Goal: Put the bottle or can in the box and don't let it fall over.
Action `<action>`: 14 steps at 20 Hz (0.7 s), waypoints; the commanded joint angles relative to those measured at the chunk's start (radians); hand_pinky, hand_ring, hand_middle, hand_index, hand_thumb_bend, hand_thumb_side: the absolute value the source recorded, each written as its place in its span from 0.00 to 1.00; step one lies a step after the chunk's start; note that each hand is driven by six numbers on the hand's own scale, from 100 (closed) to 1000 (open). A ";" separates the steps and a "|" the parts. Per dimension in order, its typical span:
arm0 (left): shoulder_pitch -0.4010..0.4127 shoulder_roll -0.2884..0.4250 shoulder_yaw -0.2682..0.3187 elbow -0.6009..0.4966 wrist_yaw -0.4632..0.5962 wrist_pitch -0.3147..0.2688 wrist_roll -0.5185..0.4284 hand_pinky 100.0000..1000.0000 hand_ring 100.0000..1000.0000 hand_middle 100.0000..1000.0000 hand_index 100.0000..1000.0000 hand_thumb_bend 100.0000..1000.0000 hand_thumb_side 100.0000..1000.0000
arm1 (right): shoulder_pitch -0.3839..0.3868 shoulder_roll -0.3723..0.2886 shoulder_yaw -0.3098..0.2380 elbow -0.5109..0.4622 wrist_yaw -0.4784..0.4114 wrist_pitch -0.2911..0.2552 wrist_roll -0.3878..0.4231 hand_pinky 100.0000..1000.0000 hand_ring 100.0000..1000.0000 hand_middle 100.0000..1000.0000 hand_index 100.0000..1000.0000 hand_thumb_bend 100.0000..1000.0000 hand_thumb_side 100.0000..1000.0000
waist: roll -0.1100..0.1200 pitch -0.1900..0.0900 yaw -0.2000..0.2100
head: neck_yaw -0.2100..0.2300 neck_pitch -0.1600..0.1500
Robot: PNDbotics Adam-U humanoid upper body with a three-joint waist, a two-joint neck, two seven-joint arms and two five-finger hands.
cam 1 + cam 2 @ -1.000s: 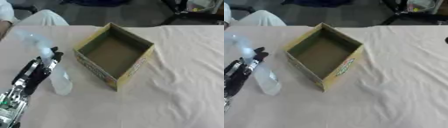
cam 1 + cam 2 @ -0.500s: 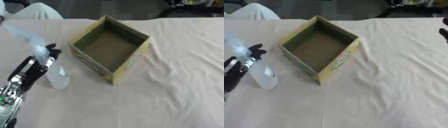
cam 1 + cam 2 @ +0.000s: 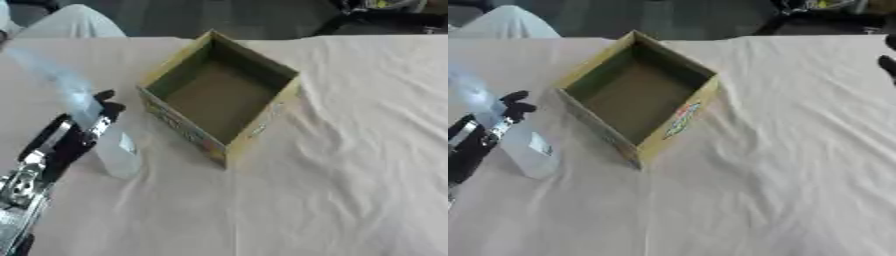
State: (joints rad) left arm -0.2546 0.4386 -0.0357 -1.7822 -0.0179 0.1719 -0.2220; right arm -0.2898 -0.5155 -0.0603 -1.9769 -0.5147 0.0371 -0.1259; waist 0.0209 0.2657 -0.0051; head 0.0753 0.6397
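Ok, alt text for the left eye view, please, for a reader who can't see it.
The robot's left hand has its fingers curled round a clear plastic bottle standing on a cream tablecloth, left of an open, empty cardboard box. The right hand is out of this view.

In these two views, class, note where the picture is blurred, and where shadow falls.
Left eye view: the clear bottle is smeared, its top a pale streak; the left hand around it is soft-edged. Right eye view: the box has a shaded inside; the right hand is a dark blur at the edge.
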 commanded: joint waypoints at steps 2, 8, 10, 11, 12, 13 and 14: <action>0.002 0.005 -0.018 0.028 -0.023 -0.003 -0.016 1.00 1.00 1.00 0.74 0.02 0.75 | -0.013 -0.024 -0.004 -0.023 0.005 -0.001 0.003 1.00 1.00 0.98 1.00 0.00 0.41 | -0.004 -0.011 -0.003 | 0.007 -0.016; -0.002 0.002 -0.028 0.050 -0.046 -0.015 -0.043 1.00 1.00 1.00 0.75 0.00 0.70 | -0.014 -0.024 -0.004 -0.023 0.003 -0.001 0.002 1.00 1.00 0.98 1.00 0.00 0.41 | -0.004 -0.010 -0.004 | 0.013 -0.023; -0.003 0.001 -0.032 0.059 -0.054 -0.016 -0.054 1.00 1.00 1.00 0.75 0.00 0.65 | -0.014 -0.024 -0.005 -0.023 0.002 -0.002 0.002 1.00 1.00 0.98 1.00 0.00 0.41 | -0.004 -0.010 -0.005 | 0.015 -0.025; -0.004 0.000 -0.034 0.063 -0.058 -0.017 -0.059 1.00 1.00 1.00 0.75 0.00 0.64 | -0.014 -0.024 -0.005 -0.023 0.002 -0.002 0.002 1.00 1.00 0.98 1.00 0.00 0.41 | -0.004 -0.010 -0.005 | 0.016 -0.025; -0.004 0.000 -0.037 0.067 -0.062 -0.017 -0.064 1.00 1.00 1.00 0.75 0.00 0.60 | -0.014 -0.024 -0.005 -0.023 0.001 -0.002 0.002 1.00 1.00 0.98 1.00 0.00 0.41 | -0.004 -0.011 -0.005 | 0.017 -0.026; -0.005 -0.001 -0.038 0.071 -0.066 -0.018 -0.068 1.00 1.00 1.00 0.75 0.00 0.60 | -0.014 -0.024 -0.005 -0.023 0.001 -0.002 0.001 1.00 1.00 0.98 1.00 0.00 0.41 | -0.004 -0.011 -0.005 | 0.018 -0.028; -0.006 -0.002 -0.039 0.074 -0.070 -0.018 -0.070 1.00 1.00 1.00 0.74 0.00 0.51 | -0.014 -0.024 -0.005 -0.023 0.000 -0.002 0.001 1.00 1.00 0.98 1.00 0.00 0.41 | -0.004 -0.011 -0.005 | 0.017 -0.031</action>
State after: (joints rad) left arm -0.2640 0.4317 -0.0584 -1.7227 -0.0712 0.1501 -0.2801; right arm -0.2905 -0.5155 -0.0601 -1.9769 -0.5148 0.0376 -0.1255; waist 0.0211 0.2657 -0.0074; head 0.0900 0.6220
